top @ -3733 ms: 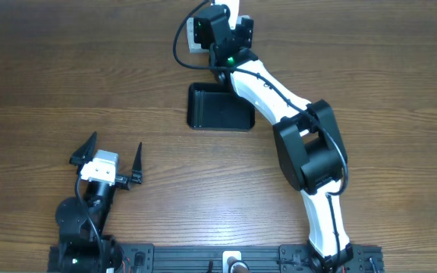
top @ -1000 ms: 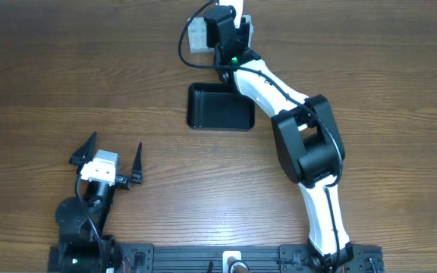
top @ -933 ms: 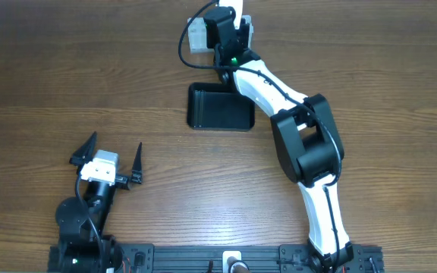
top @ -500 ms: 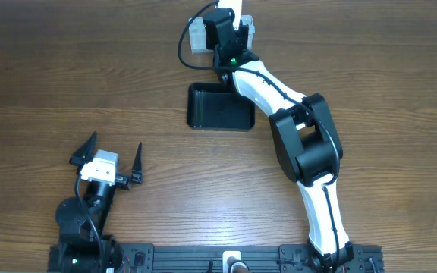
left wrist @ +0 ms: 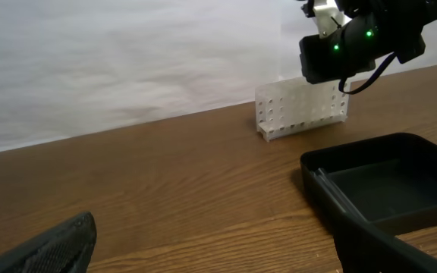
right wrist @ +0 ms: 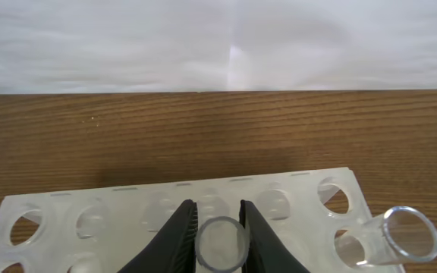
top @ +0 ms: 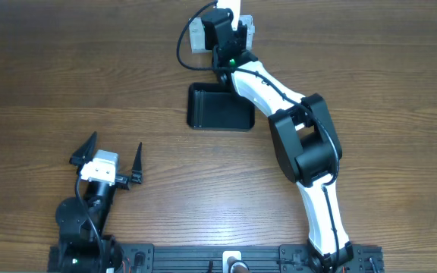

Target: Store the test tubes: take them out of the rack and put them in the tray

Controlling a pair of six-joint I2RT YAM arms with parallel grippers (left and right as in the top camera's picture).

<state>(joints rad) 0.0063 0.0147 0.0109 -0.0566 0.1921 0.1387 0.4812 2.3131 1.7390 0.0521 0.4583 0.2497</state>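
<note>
R gripper [right wrist: 217,227] sits over the rack [right wrist: 67,212], fingers pinched on a test tube [right wrist: 220,244], 2nd tube [right wrist: 400,233] tilted at rack's end, tray [top: 218,108] just beside rack, L gripper [top: 114,142] well apart from rack, fingers wide.

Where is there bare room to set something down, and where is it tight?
Free: wood between tray and left gripper, the table left of the rack, and the empty tray. Crowded: the rack, under the right gripper holding a test tube.
</note>
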